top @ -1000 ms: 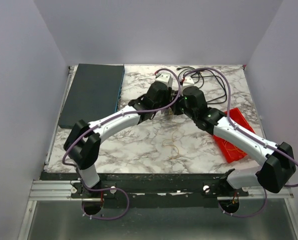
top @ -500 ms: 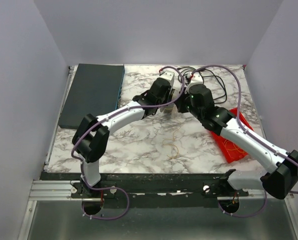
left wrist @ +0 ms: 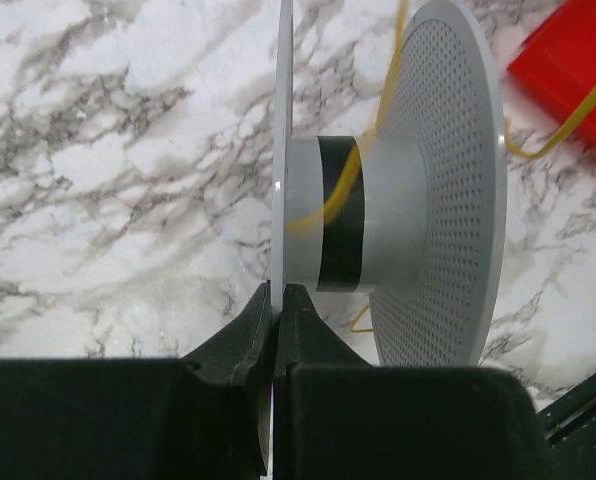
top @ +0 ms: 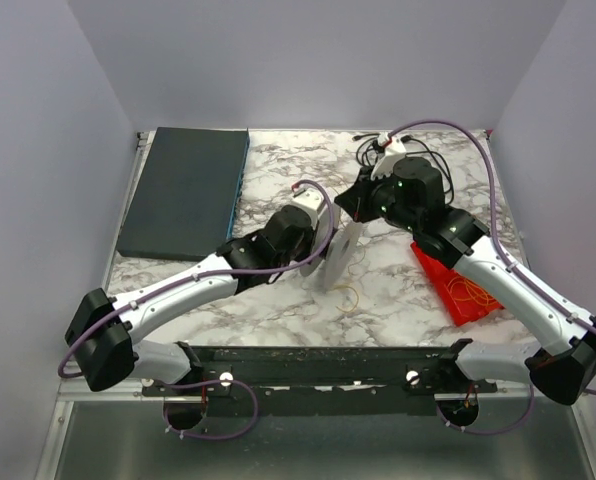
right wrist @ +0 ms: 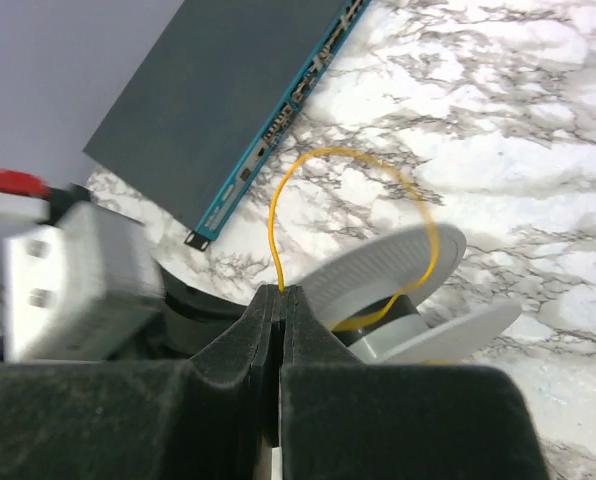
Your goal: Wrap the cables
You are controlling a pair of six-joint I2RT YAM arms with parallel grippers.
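Note:
My left gripper [left wrist: 276, 298] is shut on the thin edge of one flange of a white spool [left wrist: 378, 215]. It holds the spool on edge over the table's middle [top: 338, 255]. A thin yellow-orange cable [left wrist: 336, 195] crosses the spool's hub at its black band. My right gripper [right wrist: 281, 292] is shut on the same cable [right wrist: 278, 215], which arcs in a loop down to the spool [right wrist: 398, 262]. In the top view the right gripper [top: 361, 203] is just behind the spool. More cable lies loose on the table [top: 350, 297] and in a red tray [top: 433, 263].
A dark flat box [top: 183, 190] lies at the back left, also in the right wrist view [right wrist: 248, 90]. A black cord with plugs [top: 423, 155] lies at the back right. The red tray shows in the left wrist view [left wrist: 568, 70].
My left arm has drawn the spool toward the near middle of the table. My right gripper has moved up with the cable, drawing out a loop.

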